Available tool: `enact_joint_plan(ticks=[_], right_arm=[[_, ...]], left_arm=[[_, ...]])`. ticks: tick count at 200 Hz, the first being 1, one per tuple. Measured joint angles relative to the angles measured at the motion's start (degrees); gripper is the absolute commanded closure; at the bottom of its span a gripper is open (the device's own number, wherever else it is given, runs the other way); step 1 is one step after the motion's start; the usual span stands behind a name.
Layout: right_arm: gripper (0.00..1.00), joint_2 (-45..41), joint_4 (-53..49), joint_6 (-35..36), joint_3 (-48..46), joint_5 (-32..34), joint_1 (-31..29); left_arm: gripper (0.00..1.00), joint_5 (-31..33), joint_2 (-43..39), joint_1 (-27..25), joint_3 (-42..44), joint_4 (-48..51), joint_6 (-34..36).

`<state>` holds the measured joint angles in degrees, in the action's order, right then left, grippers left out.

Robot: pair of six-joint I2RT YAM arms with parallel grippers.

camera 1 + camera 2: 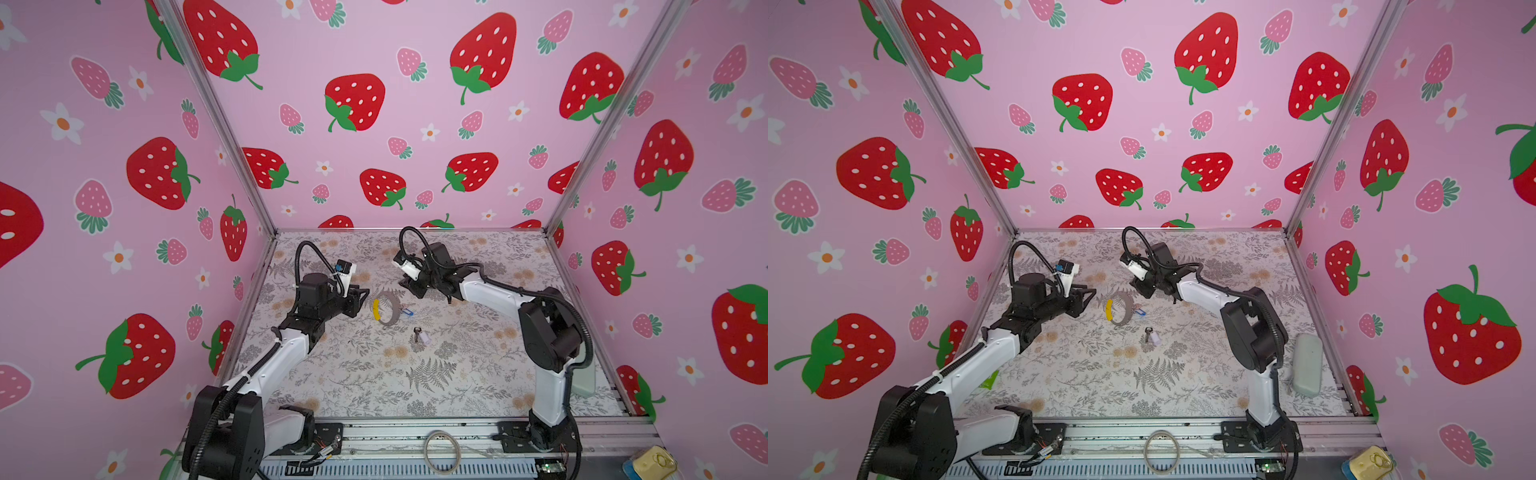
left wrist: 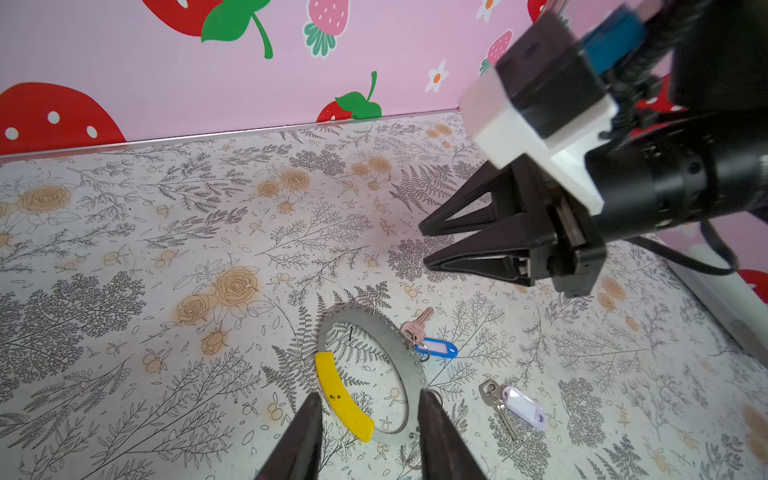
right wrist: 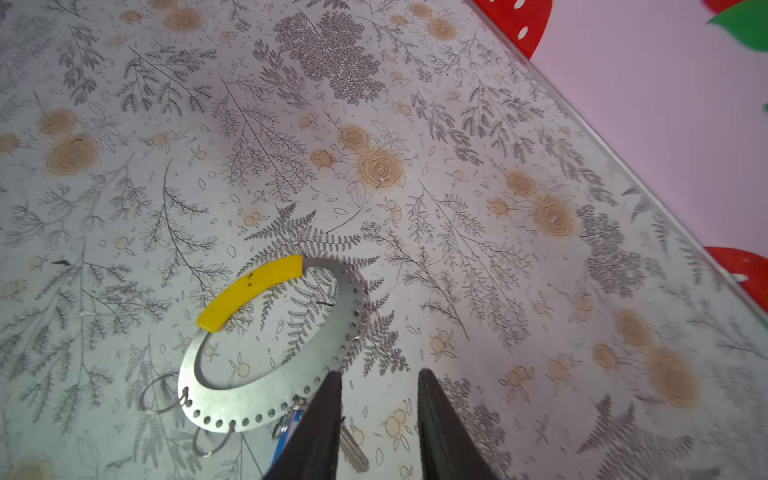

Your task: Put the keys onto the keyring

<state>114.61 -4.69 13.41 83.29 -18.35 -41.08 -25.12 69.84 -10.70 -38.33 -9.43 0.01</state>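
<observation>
The keyring, grey with a yellow section, lies flat mid-table. A key with a blue tag rests at the ring's right rim. Its small loop touches the rim, and I cannot tell if it is threaded through. Nearer the front, a key with a lilac tag lies apart from the ring. My left gripper is open and empty just left of the keyring. My right gripper is open and empty above the ring's far right, by the blue tag.
A plain pale hoop lies on the front metal rail. A grey-green case sits at the table's right edge behind the right arm. A yellow object is at the front right corner. Strawberry-patterned walls close in three sides.
</observation>
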Motion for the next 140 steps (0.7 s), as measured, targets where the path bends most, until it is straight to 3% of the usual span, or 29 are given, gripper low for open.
enact_joint_plan(ticks=[51,140], right_arm=[[0.71,9.6,-4.2,-11.8,8.1,-8.5,2.0],[0.74,15.4,-4.9,-24.7,12.0,-12.9,3.4]], left_arm=[[0.6,-0.4,0.4,-0.1,0.0,-0.3,0.0],[0.6,-0.4,1.1,-0.1,0.0,-1.1,0.0]])
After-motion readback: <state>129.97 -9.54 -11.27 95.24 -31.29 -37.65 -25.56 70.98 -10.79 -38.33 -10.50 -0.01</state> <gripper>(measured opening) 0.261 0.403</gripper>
